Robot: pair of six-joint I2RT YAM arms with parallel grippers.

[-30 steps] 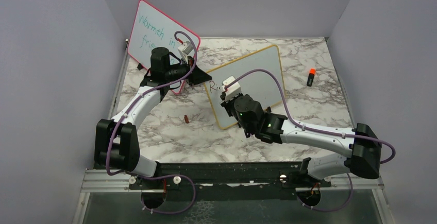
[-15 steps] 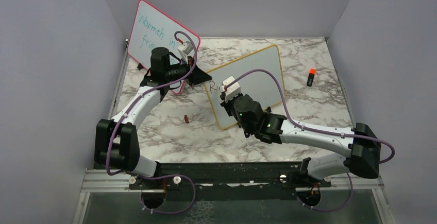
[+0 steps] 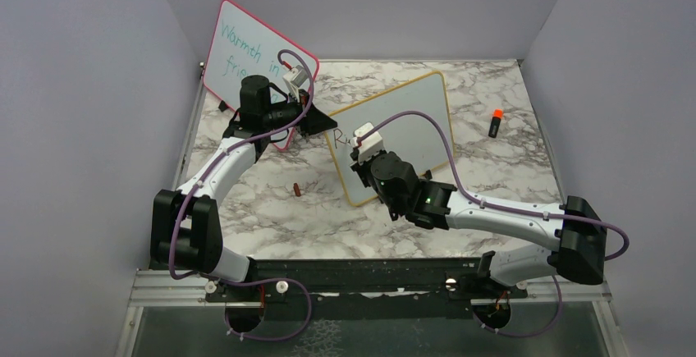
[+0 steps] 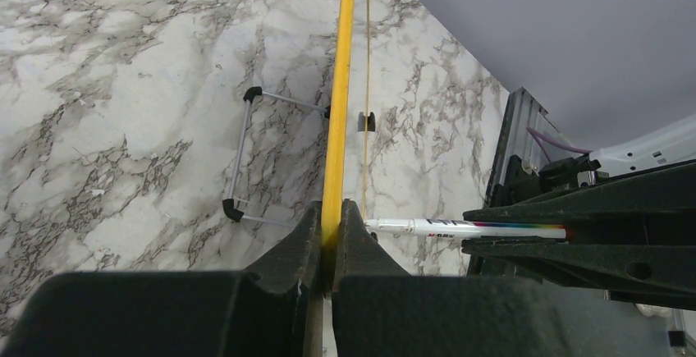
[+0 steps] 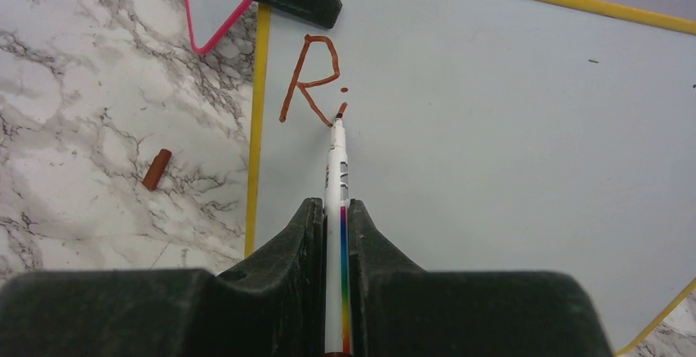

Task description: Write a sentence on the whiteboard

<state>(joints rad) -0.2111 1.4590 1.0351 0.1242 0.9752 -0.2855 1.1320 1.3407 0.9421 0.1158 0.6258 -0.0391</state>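
Tabletop: whiteboard in left gripper

The left pincer pinches the whiteboard frame — edge-on; a marker just beside.

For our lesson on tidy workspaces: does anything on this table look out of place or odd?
A small brown-red cap lies loose on the marble table, left of the yellow-framed whiteboard. It is probably off the marker held in the right gripper. Nothing looks spilled or damaged.

a lab robot cell; plain lilac walls box in a marble-print tabletop.
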